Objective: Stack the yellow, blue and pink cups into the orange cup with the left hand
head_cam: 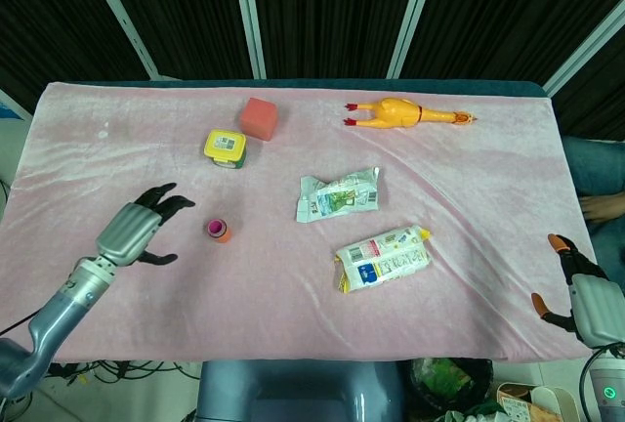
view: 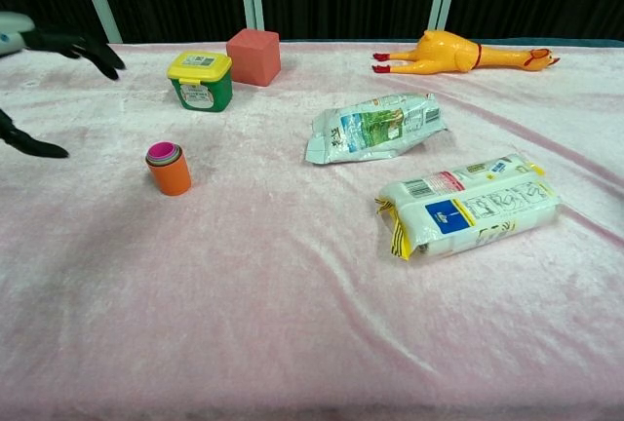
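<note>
The orange cup (head_cam: 221, 233) (view: 170, 173) stands upright on the pink cloth with the pink cup (head_cam: 215, 227) (view: 163, 153) nested in its mouth; thin coloured rims show around the pink one. My left hand (head_cam: 137, 231) (view: 58, 46) hovers to the left of the stack, apart from it, fingers spread and empty. Only its dark fingers and a sliver of its silver housing show at the left edge of the chest view. At the table's near right corner my right hand (head_cam: 574, 280) hovers open and holds nothing.
A green tub with a yellow lid (head_cam: 225, 147) and a red cube (head_cam: 259, 117) sit behind the stack. A rubber chicken (head_cam: 405, 112) lies at the back. Two snack packets (head_cam: 338, 193) (head_cam: 383, 257) lie mid-table on the pink cloth (head_cam: 469, 178).
</note>
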`<state>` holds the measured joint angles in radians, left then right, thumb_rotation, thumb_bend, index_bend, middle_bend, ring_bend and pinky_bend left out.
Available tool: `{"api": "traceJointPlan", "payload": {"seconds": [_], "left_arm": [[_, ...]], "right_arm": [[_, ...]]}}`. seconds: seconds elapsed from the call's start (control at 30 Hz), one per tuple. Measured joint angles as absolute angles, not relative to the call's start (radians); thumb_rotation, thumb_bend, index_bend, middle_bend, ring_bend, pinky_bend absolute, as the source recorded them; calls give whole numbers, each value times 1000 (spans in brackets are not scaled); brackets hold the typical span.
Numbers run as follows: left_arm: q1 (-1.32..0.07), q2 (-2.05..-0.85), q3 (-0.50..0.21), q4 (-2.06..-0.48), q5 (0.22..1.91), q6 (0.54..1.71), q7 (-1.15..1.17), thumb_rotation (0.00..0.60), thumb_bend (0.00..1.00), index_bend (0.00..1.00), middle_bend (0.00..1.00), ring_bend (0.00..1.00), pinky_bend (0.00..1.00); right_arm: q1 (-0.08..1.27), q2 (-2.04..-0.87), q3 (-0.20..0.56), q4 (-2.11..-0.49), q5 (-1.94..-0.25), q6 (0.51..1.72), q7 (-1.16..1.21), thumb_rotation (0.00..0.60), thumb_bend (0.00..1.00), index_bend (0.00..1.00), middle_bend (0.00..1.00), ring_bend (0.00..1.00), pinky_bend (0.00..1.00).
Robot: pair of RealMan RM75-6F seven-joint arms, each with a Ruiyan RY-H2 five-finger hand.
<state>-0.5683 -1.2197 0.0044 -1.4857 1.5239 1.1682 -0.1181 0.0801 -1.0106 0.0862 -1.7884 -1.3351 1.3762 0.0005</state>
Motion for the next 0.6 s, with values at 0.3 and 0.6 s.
{"api": "traceJointPlan", "payload": {"seconds": [0.3,0.6], "left_arm": [[-374,-1061,37,-1681,1442,1343,45,600,101,120,136,0,110],[-185,-981,122,-1785,1408,1465,22,600,101,124,136,0,100]], "right_arm": [[81,-1013,86,-1781,-1348,1385,-12,600,268,69,63,161,214],[81,-1017,80,-1761,-1389,1401,-11,600,267,69,63,161,214]]}}
